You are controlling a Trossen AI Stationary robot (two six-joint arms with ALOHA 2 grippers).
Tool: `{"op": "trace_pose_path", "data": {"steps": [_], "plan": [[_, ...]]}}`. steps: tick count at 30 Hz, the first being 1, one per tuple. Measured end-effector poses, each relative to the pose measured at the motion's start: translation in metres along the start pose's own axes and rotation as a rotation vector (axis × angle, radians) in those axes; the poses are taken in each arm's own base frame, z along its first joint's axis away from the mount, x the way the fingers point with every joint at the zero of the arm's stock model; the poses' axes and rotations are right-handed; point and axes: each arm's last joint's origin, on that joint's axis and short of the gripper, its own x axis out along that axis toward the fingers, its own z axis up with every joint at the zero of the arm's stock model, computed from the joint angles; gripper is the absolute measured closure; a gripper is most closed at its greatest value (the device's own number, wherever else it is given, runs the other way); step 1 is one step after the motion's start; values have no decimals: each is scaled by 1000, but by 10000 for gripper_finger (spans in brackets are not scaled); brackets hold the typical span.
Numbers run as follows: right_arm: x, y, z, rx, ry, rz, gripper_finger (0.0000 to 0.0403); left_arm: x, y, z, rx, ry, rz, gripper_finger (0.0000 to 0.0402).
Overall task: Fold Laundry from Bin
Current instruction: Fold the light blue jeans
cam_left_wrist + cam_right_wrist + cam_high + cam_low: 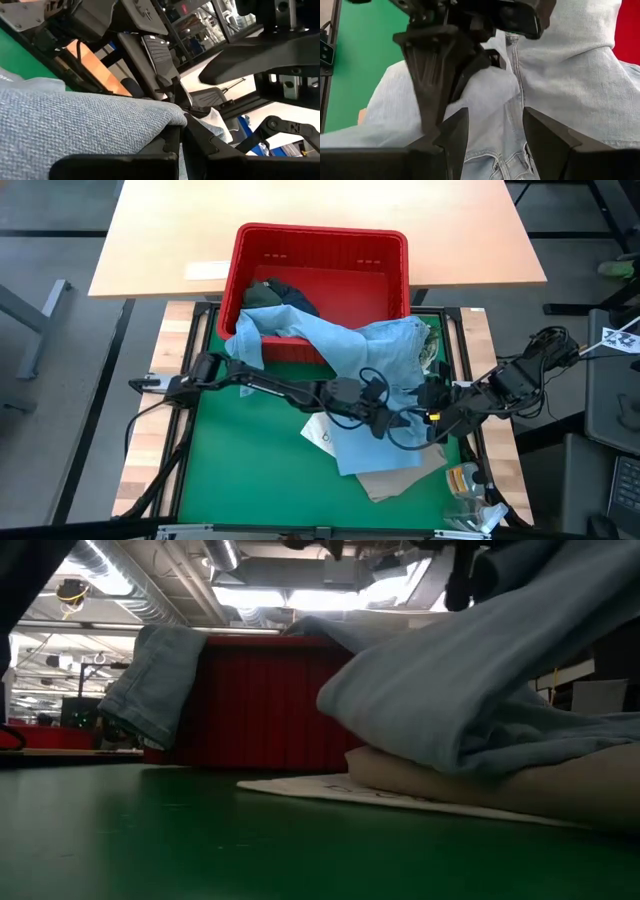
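We see the red bin (318,275) at the far edge of the green mat (250,470), with a dark garment (280,295) inside. The light blue jeans spill over the bin's near wall onto the mat, covering a beige garment (395,480) and a white bag (322,432). Our left gripper (405,418) is clamped shut on a fold of the jeans. Just beside it, our right gripper (495,135) stands with its fingers apart, the jeans between them. The left arm (270,385) crosses in front of the bin.
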Motion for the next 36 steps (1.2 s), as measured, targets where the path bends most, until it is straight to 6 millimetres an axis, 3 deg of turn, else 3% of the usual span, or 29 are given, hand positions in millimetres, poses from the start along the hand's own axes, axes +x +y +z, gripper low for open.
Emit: {"op": "trace_pose_path", "data": {"steps": [21,30,36], "plan": [[0,-4,-2,-79,-7,-87,217,0,-2,5,176,-271,176,401],[-1,-6,-1,-127,-32,-134,217,37,18,-17,128,-245,77,401],[-1,-5,-1,-127,-31,-131,217,57,34,-13,120,-288,75,401]]}}
